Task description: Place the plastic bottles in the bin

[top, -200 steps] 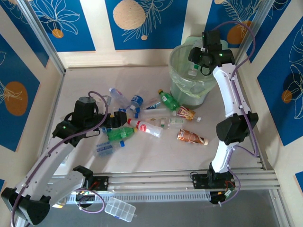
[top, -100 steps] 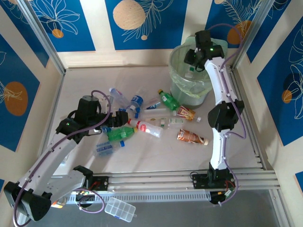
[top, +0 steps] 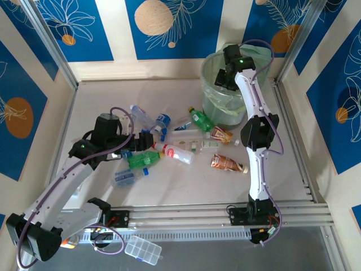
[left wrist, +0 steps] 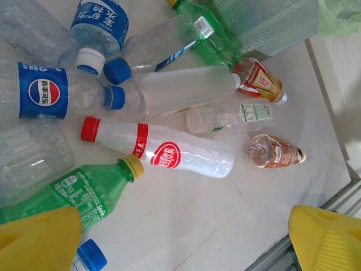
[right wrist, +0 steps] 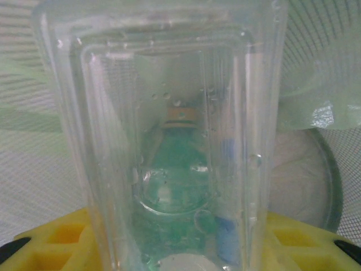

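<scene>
The left arm (top: 65, 186) and right arm (top: 257, 178) share one build: smooth white link shells between bulky black joint housings, and a small green light (top: 84, 146) glows on a black housing of each. Thin purple-grey cables (top: 121, 109) loop along both. The left fingers (left wrist: 39, 240) and right fingers (right wrist: 53, 237) are bright yellow plastic, the right ones moulded with square pockets.

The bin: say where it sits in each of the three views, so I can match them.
Top external: the bin stands at the back of the table, just right of centre.
Left wrist: the bin's meshed wall fills the top right, beyond the loose bottles.
Right wrist: the bin's meshed wall lies behind the clear bottle in the foreground.
Shared landmark: the pale-green bag lining it.
</scene>
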Available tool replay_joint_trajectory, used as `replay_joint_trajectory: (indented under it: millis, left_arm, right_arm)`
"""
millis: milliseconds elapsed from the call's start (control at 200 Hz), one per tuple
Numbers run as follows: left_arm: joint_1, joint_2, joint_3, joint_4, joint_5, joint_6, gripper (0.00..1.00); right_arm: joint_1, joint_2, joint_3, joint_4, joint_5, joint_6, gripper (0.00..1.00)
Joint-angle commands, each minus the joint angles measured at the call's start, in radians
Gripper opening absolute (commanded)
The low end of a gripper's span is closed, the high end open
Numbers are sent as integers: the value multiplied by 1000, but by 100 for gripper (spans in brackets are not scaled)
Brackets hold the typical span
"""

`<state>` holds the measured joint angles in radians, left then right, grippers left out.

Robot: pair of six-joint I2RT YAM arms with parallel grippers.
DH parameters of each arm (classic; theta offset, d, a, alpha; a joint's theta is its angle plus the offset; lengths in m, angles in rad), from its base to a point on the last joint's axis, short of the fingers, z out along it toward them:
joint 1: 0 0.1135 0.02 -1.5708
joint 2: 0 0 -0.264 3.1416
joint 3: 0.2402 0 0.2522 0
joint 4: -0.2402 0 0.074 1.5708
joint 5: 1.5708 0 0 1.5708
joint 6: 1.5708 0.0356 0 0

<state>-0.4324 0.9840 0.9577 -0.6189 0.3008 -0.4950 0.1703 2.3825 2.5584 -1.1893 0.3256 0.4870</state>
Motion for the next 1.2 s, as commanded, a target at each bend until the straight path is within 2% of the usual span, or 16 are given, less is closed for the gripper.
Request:
replay_joint_trajectory:
  millis: [0, 105, 330, 415, 610, 985, 1135, 1195]
  left_arm:
    - [-6, -11, -2, -19, -28, 18, 94]
    - [-6, -13, -7, -25, -35, 16, 94]
    - [-6, -18, -5, -39, -43, 15, 95]
    - [-6, -24, -7, -42, -44, 13, 95]
    - [-6, -45, -1, -60, -46, 15, 95]
    - [-6, -111, 0, -102, -52, 9, 96]
    - [-6, -135, -7, -117, -52, 7, 96]
    - [-6, -147, -11, -126, -56, 9, 96]
  right_arm:
    - [5, 18, 18, -29, -6, -5, 48]
    - [7, 17, -9, -21, -11, -10, 54]
    - [5, -9, -7, -21, -11, -16, 75]
    - [4, -38, -5, -18, 2, -19, 79]
    - [3, -120, -4, -12, 25, -33, 84]
    - [43, -345, -43, 16, 92, -64, 83]
    - [114, -488, -168, 88, 105, -121, 82]
    - [162, -558, -254, 144, 153, -155, 82]
